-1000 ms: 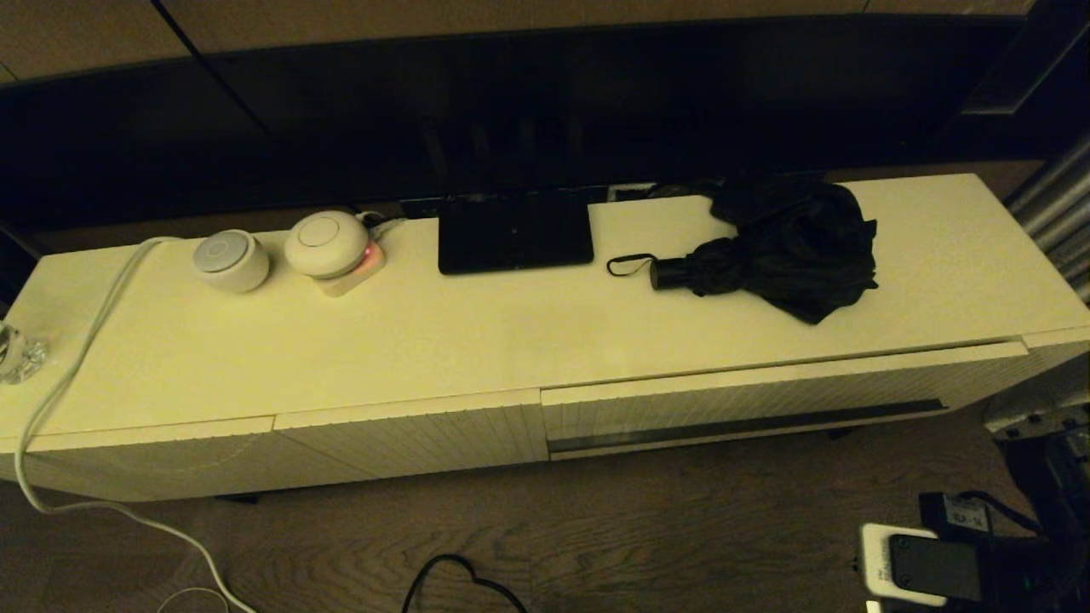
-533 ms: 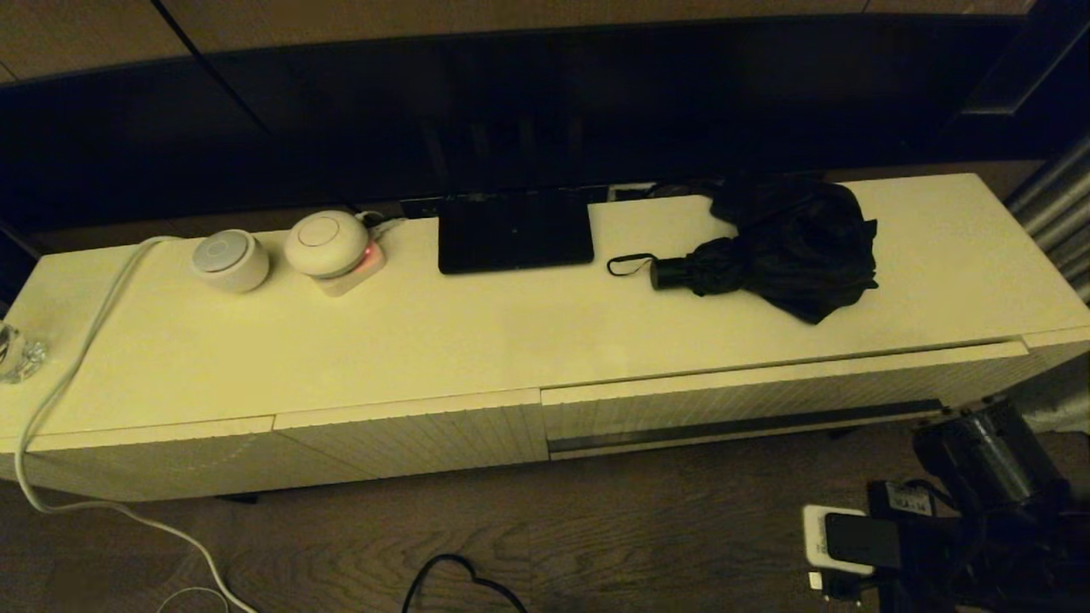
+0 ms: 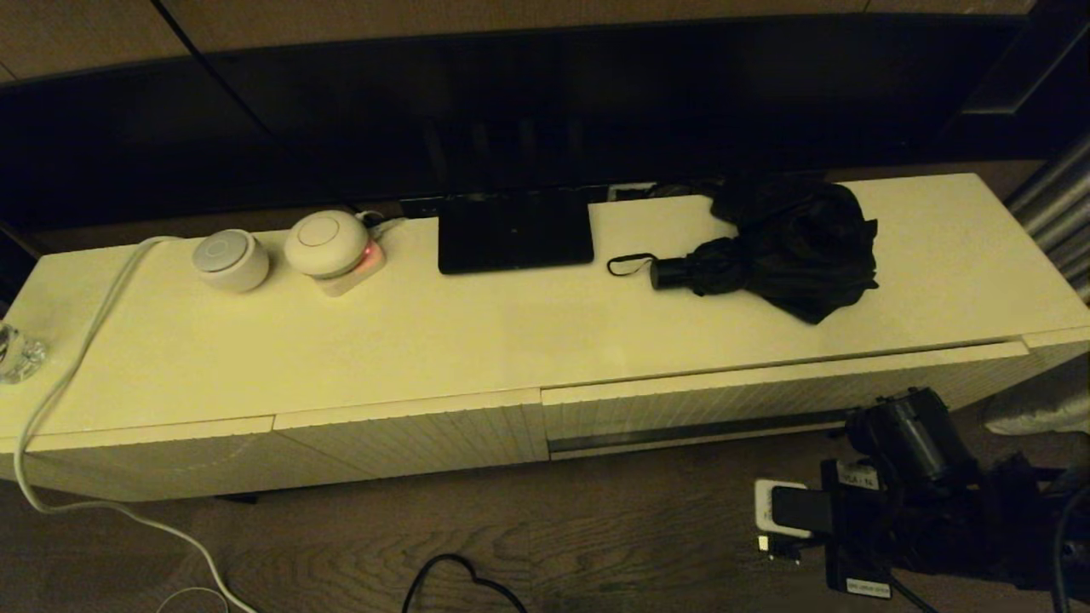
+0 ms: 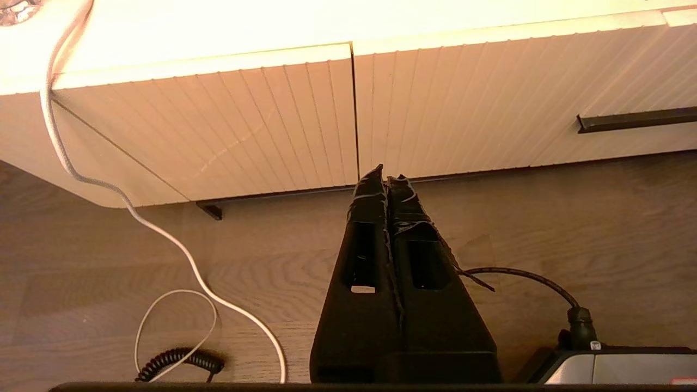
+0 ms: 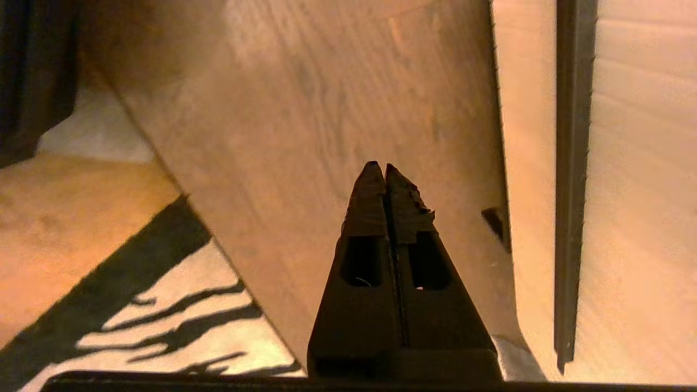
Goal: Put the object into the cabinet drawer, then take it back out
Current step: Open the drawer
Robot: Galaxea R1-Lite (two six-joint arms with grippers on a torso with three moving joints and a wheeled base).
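Umbrella (image 3: 775, 247) atop cabinet (image 3: 426, 340), lying along it, handle toward left (loop too), drawer (image 3: 766, 400) closed, right gripper (image 5: 381, 166) clenched beside its slot, left gripper (image 4: 385, 177) clenched too.

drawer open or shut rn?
Shut. The cabinet drawer front sits flush with the neighbouring ribbed panel, no gap under the cabinet top. The umbrella lies on top.
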